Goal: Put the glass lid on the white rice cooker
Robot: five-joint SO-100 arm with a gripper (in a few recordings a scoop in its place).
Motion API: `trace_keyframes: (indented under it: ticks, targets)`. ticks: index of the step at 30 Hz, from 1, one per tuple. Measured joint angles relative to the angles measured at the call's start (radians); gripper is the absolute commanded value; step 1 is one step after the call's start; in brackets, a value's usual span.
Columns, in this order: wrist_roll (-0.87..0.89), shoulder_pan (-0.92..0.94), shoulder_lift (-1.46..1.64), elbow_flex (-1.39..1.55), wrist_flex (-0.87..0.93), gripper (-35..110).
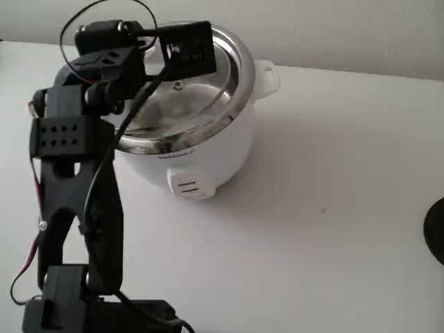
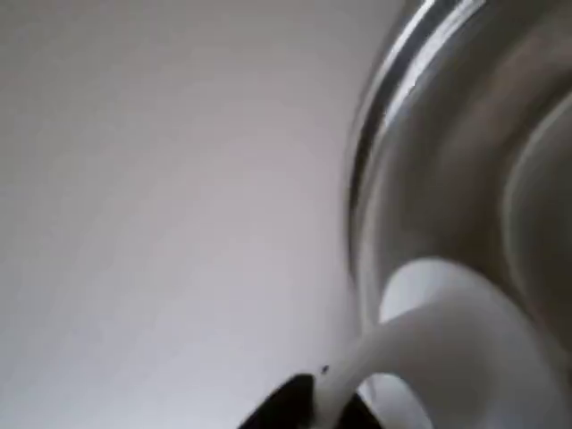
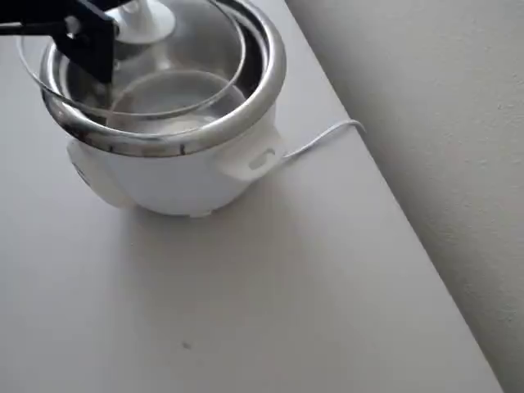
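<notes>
Black arm (image 1: 76,208) nearest in the fixed view, filling the left side from the bottom edge up, its base cut off below. White rice cooker (image 1: 201,156) in the upper middle on the white table (image 1: 333,243), switch panel facing lower right, one white side handle at the upper right. Glass lid (image 1: 187,111) inside the steel rim, tilted, its left part hidden behind the arm; hard to tell whether seated or only resting in the pot. Gripper (image 1: 182,57) above the lid at the top, fingers hidden by its own black body.

Wrist view, very blurred: white knob (image 2: 447,349) at the lower right, large and cut off by the bottom edge. Dark fingertips (image 2: 290,407) at the bottom middle, touching the knob. Curved steel rim (image 2: 384,134) running from the top right down to the knob.

Overhead view: cooker (image 3: 180,176) at the upper left, cut off by the top edge, handle pointing lower right, white cord (image 3: 323,135) going right from it. Lid (image 3: 155,90) lying flat-ish across the pot mouth, shifted to the left, its left edge past the steel rim. Gripper (image 3: 102,37) at the top left, clamped on the white knob (image 3: 147,23).
</notes>
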Motion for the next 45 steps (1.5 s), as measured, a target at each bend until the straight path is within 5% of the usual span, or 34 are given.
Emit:
trace_keyframes:
  ticks: [45]
  targets:
    - [0.003, 0.057, -0.072, 0.002, -0.100, 0]
